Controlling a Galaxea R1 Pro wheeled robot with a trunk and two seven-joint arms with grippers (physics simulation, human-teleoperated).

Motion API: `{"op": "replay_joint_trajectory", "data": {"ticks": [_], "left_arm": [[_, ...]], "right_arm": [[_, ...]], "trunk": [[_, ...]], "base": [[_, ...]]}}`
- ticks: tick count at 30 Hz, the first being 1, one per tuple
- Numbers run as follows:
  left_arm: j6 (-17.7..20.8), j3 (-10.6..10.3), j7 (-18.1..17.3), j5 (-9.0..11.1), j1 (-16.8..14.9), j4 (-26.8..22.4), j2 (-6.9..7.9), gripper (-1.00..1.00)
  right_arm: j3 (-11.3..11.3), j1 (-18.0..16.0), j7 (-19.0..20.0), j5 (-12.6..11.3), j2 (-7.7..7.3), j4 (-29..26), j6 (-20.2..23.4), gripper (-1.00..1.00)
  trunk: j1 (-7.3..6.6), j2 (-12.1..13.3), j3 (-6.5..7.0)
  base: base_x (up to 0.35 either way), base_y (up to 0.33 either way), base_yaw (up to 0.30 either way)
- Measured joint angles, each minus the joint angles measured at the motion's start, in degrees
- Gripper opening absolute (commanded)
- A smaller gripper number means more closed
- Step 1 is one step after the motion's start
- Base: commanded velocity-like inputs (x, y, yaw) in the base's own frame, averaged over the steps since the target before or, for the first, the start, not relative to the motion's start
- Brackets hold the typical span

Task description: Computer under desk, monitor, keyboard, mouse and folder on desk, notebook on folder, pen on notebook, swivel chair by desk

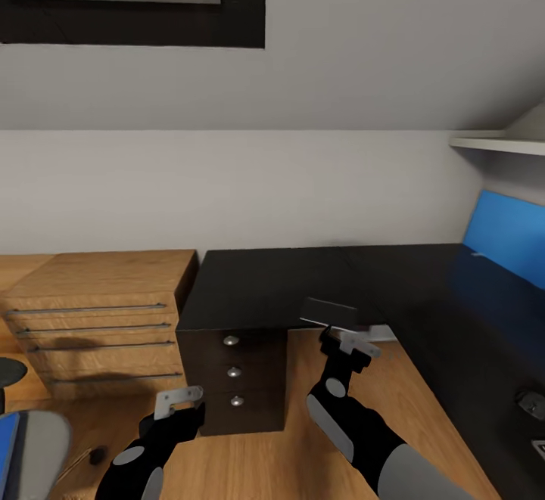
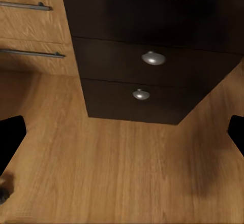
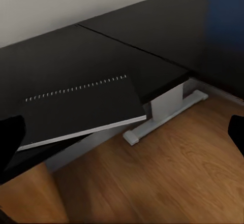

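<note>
Tabletop [image 1: 257,288]: black, smooth, faint sheen, seamed where its two sections meet.
Drawer unit [image 1: 231,368]: dark brown-black fronts, matt; rounded knobs [image 2: 153,58] of brushed silver metal.
Desk leg [image 3: 165,107]: white, smooth painted look.
Notebook [image 3: 81,109]: matt black cover, pale page edges, row of small spiral perforations.
Wooden drawers [image 1: 98,318]: light oak grain, satin; slim grey metal bar handles.
Floor [image 2: 122,168]: warm wood planks, visible grain, low sheen.
Left hand [image 1: 179,402]: grey metal fingers on black casing.
Wall [image 1: 303,182]: plain, pale, matt.
Blue panel [image 1: 507,235]: flat, bright blue, smooth.
</note>
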Motion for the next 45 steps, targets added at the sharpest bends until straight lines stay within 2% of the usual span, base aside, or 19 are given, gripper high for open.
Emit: {"op": "replay_joint_trajectory", "data": {"ticks": [14, 24, 32, 41, 45], "left_arm": [[-0.1, -0.1, 0.3, 0.0, 0.0, -0.1, -0.15, 1.0], [-0.1, -0.1, 0.3, 0.0, 0.0, -0.1, -0.18, 1.0], [-0.1, 0.0, 0.2, 0.0, 0.0, -0.1, -0.13, 1.0], [-0.3, 0.0, 0.2, 0.0, 0.0, -0.1, -0.08, 1.0], [-1.7, -0.2, 0.1, 0.0, 0.0, -0.1, -0.09, 1.0]], "right_arm": [[0.2, 0.7, 0.0, 0.1, 0.09, -0.2, 0.0, 1.0], [0.1, 2.4, 0.0, 0.0, -0.15, -3.9, 0.0, 1.0], [0.1, 2.7, 0.0, 0.0, -0.16, -4.2, 0.0, 1.0], [0.2, 2.8, 0.1, 0.1, -0.1, -4.2, 0.0, 1.0], [0.3, 2.8, 0.1, 0.1, -0.07, -4.2, 0.0, 1.0]], "trunk": [[0.0, 0.0, -0.17], [0.0, 0.0, -0.17], [0.0, 0.0, -0.17], [0.0, 0.0, -0.17], [0.0, 0.0, -0.17]], "base": [[0.0, -0.001, 0.029], [0.0, 0.0, 0.0], [0.0, 0.0, 0.009], [0.0, 0.0, 0.19], [0.0, 0.0, 0.263]]}}
